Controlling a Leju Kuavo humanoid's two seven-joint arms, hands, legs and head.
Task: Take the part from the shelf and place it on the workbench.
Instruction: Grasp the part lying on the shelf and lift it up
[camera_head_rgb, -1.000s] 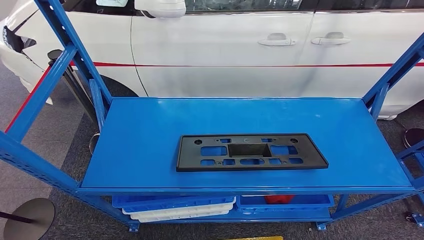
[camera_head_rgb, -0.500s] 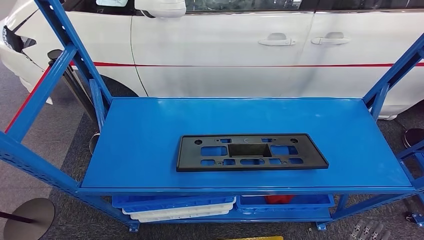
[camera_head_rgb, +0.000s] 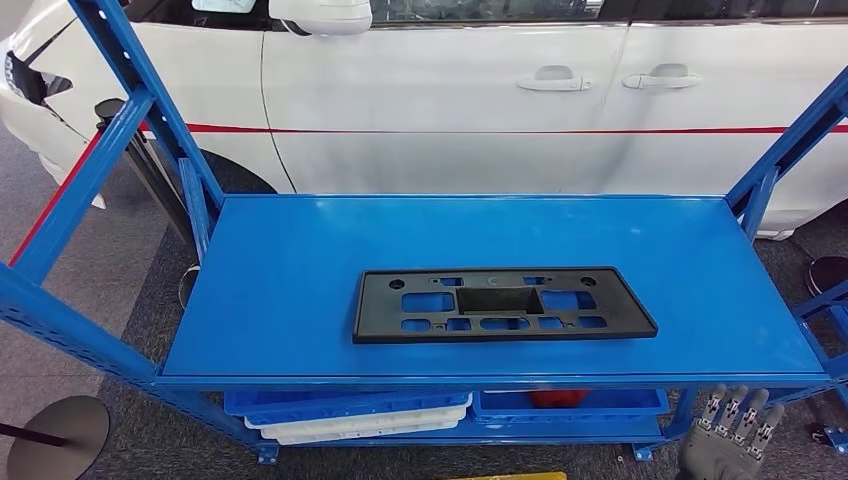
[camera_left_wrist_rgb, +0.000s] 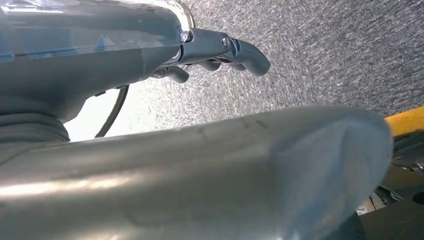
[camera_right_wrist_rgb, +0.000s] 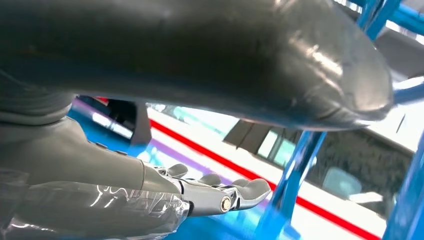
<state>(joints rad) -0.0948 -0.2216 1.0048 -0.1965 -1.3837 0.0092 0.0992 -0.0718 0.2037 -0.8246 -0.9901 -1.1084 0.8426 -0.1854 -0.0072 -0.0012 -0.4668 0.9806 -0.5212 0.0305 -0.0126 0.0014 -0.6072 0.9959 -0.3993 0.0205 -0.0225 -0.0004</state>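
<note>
Flat black plastic plate-holder panel with cut-outs (camera_head_rgb: 503, 304) lies mid-shelf on blue steel rack (camera_head_rgb: 280, 260); likely light, stiff, best gripped along its long edges. My right hand (camera_head_rgb: 728, 438) is held level in front of the rack, fingers spread, empty

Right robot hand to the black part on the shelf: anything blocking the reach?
Nothing lies on the shelf top between them. The right robot hand is above and in front of the shelf's front edge, near its right post, so it must move forward and left over that edge to reach the black part, which lies flat mid-shelf.
</note>
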